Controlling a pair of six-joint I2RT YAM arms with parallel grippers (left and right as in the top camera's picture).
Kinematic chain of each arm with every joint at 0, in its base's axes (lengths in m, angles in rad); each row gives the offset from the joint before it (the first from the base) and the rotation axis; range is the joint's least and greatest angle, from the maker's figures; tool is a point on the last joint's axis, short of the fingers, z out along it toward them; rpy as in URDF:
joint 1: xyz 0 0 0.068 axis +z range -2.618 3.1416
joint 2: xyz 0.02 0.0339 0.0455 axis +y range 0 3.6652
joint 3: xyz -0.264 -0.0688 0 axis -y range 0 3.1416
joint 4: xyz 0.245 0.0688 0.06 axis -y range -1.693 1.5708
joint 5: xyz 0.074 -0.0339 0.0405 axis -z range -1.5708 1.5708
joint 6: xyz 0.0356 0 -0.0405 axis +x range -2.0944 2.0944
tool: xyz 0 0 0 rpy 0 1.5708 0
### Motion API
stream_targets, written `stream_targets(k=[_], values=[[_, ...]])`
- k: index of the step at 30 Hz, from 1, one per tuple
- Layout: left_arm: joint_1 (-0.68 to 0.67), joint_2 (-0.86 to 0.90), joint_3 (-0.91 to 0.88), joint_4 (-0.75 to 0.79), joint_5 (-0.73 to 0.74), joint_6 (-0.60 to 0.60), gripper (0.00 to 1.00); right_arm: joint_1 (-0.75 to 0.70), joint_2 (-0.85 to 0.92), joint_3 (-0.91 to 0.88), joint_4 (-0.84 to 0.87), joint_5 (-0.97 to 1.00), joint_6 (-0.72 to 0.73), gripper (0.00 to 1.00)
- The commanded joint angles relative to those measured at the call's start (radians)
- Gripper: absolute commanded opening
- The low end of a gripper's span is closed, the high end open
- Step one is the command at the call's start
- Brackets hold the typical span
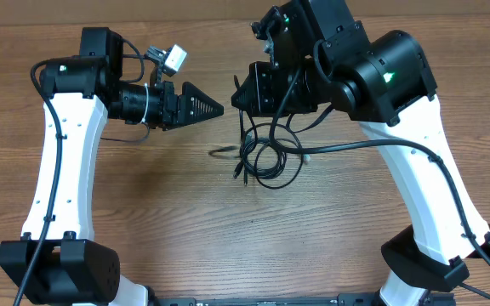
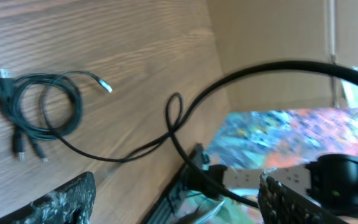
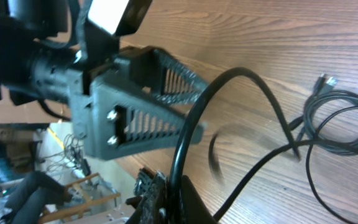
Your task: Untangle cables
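The black cables [image 1: 266, 157] lie coiled together on the wooden table [image 1: 177, 212], below and between the two grippers. My right gripper [image 3: 179, 199] is shut on one cable [image 3: 229, 78], which arcs up from the jaws and drops to the coil [image 3: 347, 118]. In the overhead view the right gripper [image 1: 242, 95] points left, above the coil's top. My left gripper [image 1: 211, 107] faces it from the left, a short gap away. In the left wrist view the left gripper [image 2: 176, 202] stands open; the raised cable [image 2: 278, 65] crosses in front of it. The coil [image 2: 42, 109] lies far left.
In the left wrist view the table's edge [image 2: 185, 180] runs well away from the left gripper, with the right arm's white link and clutter beyond it. Both white arms [image 1: 58, 170] [image 1: 424, 187] flank the table's middle. A silver-tipped plug [image 2: 106, 86] sticks out of the coil.
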Motion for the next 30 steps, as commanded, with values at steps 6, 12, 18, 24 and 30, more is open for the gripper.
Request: stream_targets(k=[6, 12, 18, 24, 30], values=[[-0.003, 0.000, 0.022, 0.036, -0.190, -0.199, 0.80, 0.004, -0.004, 0.000, 0.033, -0.113, -0.006, 0.04], [-0.009, 0.000, 0.022, 0.021, -0.294, -0.235, 0.69, 0.002, -0.004, 0.000, 0.160, -0.392, -0.006, 0.04], [-0.002, 0.000, 0.022, -0.025, -0.486, -0.401, 0.88, 0.002, -0.004, 0.002, 0.284, -0.618, -0.005, 0.04], [0.050, 0.000, 0.023, -0.070, -0.481, -0.372, 0.88, 0.002, -0.004, 0.002, 0.234, -0.487, -0.006, 0.04], [0.197, 0.000, 0.023, -0.130, -0.439, -0.418, 0.79, 0.002, -0.004, 0.002, 0.183, -0.379, -0.005, 0.04]])
